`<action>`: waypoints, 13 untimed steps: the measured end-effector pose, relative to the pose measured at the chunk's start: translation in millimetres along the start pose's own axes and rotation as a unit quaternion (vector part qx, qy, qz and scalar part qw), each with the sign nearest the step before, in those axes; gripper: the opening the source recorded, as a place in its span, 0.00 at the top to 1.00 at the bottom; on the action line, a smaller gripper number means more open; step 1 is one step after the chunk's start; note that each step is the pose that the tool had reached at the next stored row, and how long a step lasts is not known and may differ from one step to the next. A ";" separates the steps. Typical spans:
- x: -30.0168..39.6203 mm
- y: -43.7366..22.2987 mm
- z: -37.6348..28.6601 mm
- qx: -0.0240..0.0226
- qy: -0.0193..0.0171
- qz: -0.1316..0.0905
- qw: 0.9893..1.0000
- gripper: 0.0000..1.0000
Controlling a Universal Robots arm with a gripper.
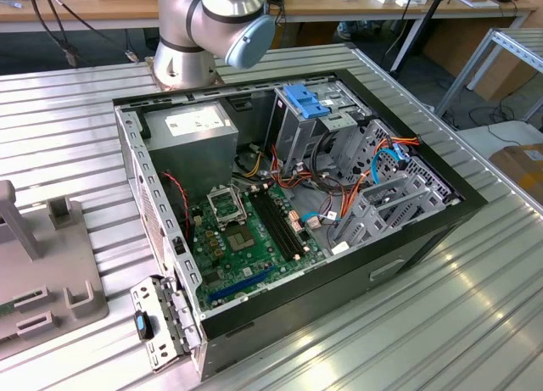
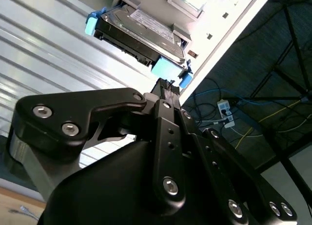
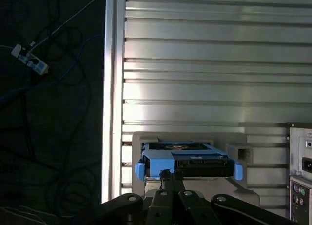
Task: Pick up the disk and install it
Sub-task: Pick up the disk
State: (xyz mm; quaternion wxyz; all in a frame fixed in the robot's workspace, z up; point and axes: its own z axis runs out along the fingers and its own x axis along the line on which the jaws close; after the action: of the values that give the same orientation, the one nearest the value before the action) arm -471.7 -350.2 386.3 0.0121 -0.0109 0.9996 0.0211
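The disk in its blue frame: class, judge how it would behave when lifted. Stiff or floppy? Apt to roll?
Probably stiff: the disk is a flat metal slab. Likely heavy for its size, being mostly metal. Unlikely to roll: its faces are flat.

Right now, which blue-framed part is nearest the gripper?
The disk on the grey holder, just ahead of the gripper; the other, a blue bracket, sits inside the computer case.

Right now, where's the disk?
In both wrist views the disk sits on a grey holder on the ribbed table, by its edge, just beyond the gripper.
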 end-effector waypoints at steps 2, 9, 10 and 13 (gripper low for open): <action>0.6 0.0 0.0 0.000 0.000 -0.010 1.000 0.89; 1.7 0.0 0.0 -0.001 0.003 -0.060 0.998 0.89; 1.8 0.0 0.0 -0.001 0.003 -0.065 0.998 0.89; 2.1 0.1 0.0 -0.001 0.004 -0.084 0.996 0.89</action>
State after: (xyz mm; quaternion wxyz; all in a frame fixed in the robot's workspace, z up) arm -473.8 -350.2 386.3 0.0103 -0.0947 0.9952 0.0213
